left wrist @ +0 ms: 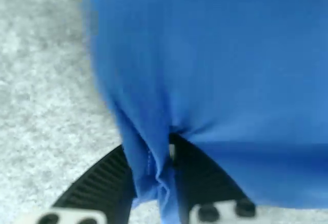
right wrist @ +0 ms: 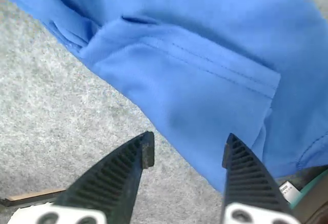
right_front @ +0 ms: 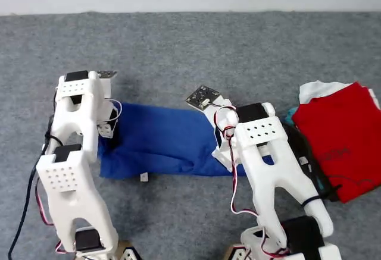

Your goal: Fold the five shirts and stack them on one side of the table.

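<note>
— The grey counter (right_front: pixel 178 46) carried a blue shirt (right_front: pixel 161 141) mid-way; a pile (right_front: pixel 318 88) topped by a red shirt (right_front: pixel 342 144) sat to its right.
— And the grippers?
— The left gripper (left wrist: pixel 170 142) was clamped on a bunched fold at the shirt's edge; the right gripper (right wrist: pixel 188 142) hung wide open over the hem, holding nothing.
— The risk?
— Pulling with one side held would likely skew the fold; that thin pinch might slip.
— The views?
— Wrist views gave the jaws; the high view gave the pile.
</note>
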### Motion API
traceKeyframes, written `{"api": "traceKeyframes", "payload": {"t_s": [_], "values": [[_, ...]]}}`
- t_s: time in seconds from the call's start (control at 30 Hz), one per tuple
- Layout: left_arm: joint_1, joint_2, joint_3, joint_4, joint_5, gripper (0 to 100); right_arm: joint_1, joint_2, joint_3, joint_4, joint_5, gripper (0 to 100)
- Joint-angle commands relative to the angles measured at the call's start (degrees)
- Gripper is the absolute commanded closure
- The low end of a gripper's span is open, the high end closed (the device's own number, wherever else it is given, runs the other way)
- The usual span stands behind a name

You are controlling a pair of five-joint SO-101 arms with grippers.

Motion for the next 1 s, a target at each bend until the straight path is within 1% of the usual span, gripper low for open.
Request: {"api": "traceKeyframes", "payload": {"t_s": [0.0, 0.13, 0.23, 0.33, 0.47, 0.57, 0.63, 0.7, 0.83, 0.9, 0.97], "values": [[-0.8, 1.0, -1.4, 1.7, 0.3, 99, 0.6, -2.2, 0.1, 0.0, 0.4, 76.8], [-1.7, 0.9, -8.6, 7.6, 0.3, 99, 0.7, -2.2, 0.1, 0.0, 0.4, 76.8], [-2.5, -0.2, -12.6, 7.7, 0.5, 99, 1.8, -2.2, -0.1, 0.0, 0.4, 76.8], [-1.6, -3.8, -12.6, 7.7, 0.6, 99, 6.5, -2.2, -1.3, 0.0, -1.3, 76.8], [2.3, -11.6, -10.2, 7.7, 0.8, 99, 16.0, -2.2, -4.4, 0.0, -2.8, 76.8], [7.2, -18.5, -7.2, 7.7, 3.3, 99, 22.0, -2.2, -6.0, 0.0, -2.5, 76.8], [11.1, -22.3, -5.1, 7.7, 4.1, 99, 24.6, -2.2, -6.2, 0.0, -2.5, 76.8], [15.8, -25.2, -3.1, 7.6, 4.2, 99, 25.8, -2.2, -6.2, 0.0, -2.5, 76.8], [27.8, -26.6, -2.5, 7.6, 4.1, 99, 26.2, -2.2, -6.2, 0.0, -2.8, 76.8], [33.8, -26.5, -2.5, 7.6, 3.6, 99, 26.5, -2.2, -6.2, 0.0, -2.8, 76.8], [39.2, -26.5, -2.6, 7.4, 1.6, 99, 28.2, -2.2, -6.2, 0.1, -2.8, 76.8]]}}
